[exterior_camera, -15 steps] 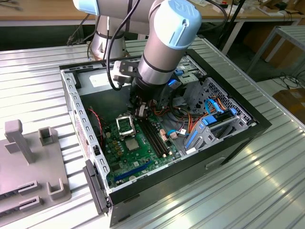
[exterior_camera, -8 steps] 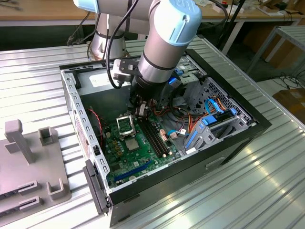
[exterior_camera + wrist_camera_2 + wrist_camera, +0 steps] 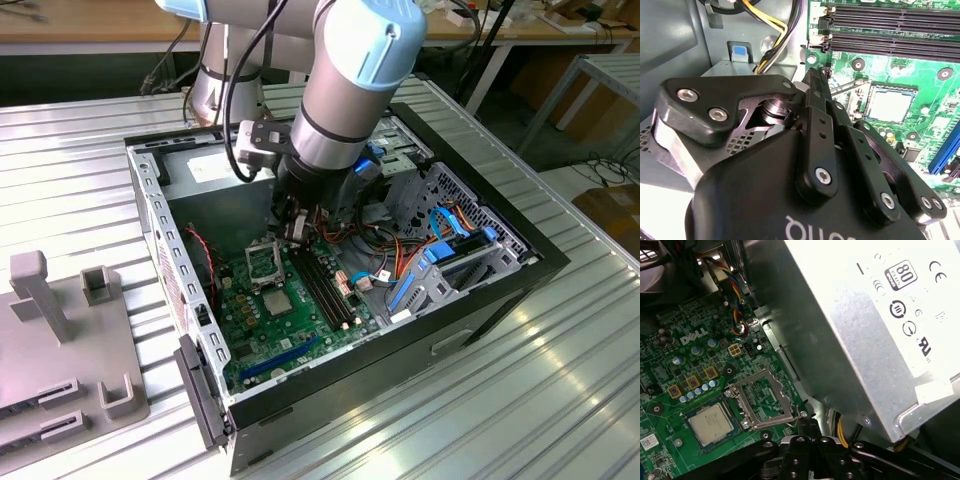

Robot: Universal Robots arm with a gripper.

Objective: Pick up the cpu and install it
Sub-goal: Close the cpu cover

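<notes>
The cpu (image 3: 711, 423) lies flat in its socket on the motherboard (image 3: 670, 360), silver plate up, just beside the hinged socket frame (image 3: 761, 401), which stands swung open, so the chip looks seated but not clamped. The tool (image 3: 807, 426) hovers at the frame's lever end, fingers drawn narrow and together, gripping nothing, probably so the tips can work the retention lever (image 3: 845, 87).

white lettering is printed on the green motherboard (image 3: 694, 335). the silver power supply (image 3: 850, 350) carries a square badge (image 3: 900, 274), round certification marks (image 3: 898, 309) and a white sticker (image 3: 935, 390). partial white letters sit on the end effector (image 3: 814, 77) housing.
</notes>
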